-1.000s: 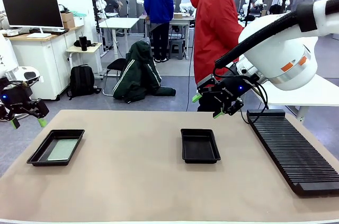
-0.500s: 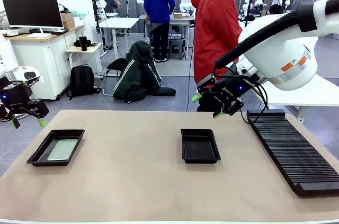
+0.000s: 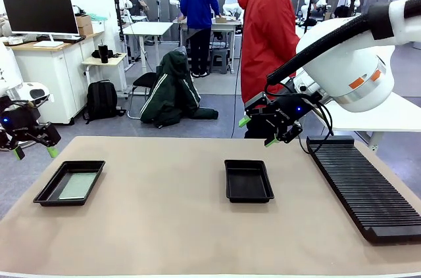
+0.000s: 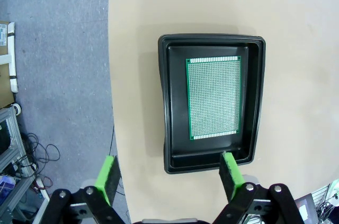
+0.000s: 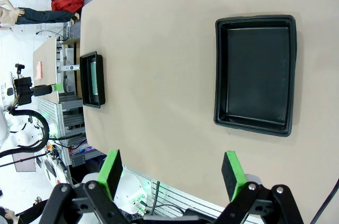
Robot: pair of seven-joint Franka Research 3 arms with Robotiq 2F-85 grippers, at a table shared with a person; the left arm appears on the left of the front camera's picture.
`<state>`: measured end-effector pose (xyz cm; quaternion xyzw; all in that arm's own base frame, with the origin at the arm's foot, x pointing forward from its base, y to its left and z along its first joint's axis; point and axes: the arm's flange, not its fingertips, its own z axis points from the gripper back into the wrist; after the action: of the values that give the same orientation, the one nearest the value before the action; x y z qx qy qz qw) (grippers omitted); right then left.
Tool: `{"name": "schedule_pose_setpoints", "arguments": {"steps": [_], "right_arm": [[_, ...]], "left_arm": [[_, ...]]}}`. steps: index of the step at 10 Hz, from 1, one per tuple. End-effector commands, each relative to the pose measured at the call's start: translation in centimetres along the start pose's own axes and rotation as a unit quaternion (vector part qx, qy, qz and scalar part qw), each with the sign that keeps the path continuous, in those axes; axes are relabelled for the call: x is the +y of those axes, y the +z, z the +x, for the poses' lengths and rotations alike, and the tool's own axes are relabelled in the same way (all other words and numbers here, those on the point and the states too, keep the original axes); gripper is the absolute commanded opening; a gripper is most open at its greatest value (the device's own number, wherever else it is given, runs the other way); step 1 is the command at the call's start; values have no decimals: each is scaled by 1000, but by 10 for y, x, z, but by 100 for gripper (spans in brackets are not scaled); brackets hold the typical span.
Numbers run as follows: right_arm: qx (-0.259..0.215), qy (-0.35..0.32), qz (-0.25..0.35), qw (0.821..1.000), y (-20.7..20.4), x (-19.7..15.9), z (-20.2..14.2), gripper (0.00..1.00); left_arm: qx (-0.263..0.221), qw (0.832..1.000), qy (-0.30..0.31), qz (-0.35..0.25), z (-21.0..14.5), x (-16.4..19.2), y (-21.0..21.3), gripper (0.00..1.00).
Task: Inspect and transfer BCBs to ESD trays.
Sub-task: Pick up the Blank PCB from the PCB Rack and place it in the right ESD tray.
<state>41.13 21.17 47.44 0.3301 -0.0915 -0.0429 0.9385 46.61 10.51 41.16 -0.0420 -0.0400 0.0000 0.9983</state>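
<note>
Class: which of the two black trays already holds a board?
The left tray, with a pale green board flat on its floor; the middle tray is empty.

The white left arm (image 3: 26,91) comes in low at the picture's left edge. Its black two-finger left gripper (image 3: 35,152) hangs in the air, fingers pointing downward, jaws spread wide and holding nothing. In its own wrist view the green pads (image 4: 108,173) stand far apart. The white right arm (image 3: 348,61) reaches in from the right, its bulky joint held high and a dark link slanting down toward the middle. Its black two-finger right gripper (image 3: 257,131) is tilted, one fingertip higher than the other, jaws wide apart and empty.
</note>
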Motion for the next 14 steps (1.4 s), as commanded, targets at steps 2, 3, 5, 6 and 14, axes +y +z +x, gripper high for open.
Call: {"name": "schedule_pose_setpoints", "arguments": {"steps": [2,3,5,6,14], "right_arm": [[-6,-8,-1,1000,-2,1,-1,100],[-6,-8,-1,1000,-2,1,-1,100],[-6,-8,-1,1000,-2,1,-1,100],[-6,-8,-1,1000,-2,1,-1,100],[-6,-8,-1,1000,-2,1,-1,100]], "left_arm": [[-5,1000,-1,-1,0,1,-2,100],[-5,1000,-1,-1,0,1,-2,100],[-5,1000,-1,-1,0,1,-2,100],[-5,1000,-1,-1,0,1,-2,100],[-5,1000,-1,-1,0,1,-2,100]]}}
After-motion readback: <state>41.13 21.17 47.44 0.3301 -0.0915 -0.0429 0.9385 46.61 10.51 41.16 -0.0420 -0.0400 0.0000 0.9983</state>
